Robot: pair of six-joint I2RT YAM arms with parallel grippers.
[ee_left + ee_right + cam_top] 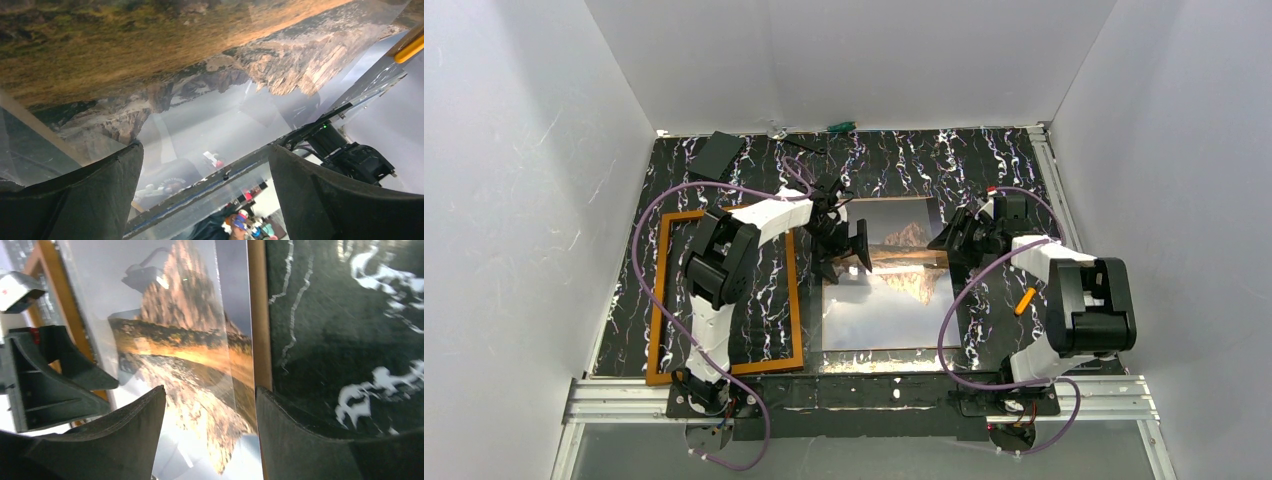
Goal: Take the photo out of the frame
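Worktop [894,160]: black marble.
Photo [889,315]: centre, long axis top-to-bottom.
Left claw [844,256]: spread, at its left edge.
Right claw [948,244]: spread, straddling right edge.

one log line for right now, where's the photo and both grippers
photo: out, flat on table right of frame | left gripper: open, over photo's left edge | right gripper: open, at right edge

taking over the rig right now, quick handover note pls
left claw: open, over the photo's left side, holding nothing.
right claw: open, at the photo's right edge.
frame: empty, lying flat, left of the photo and apart from it.
photo: flat, face up.
done: photo is out of the frame.
left: probably just pulling both arms back.
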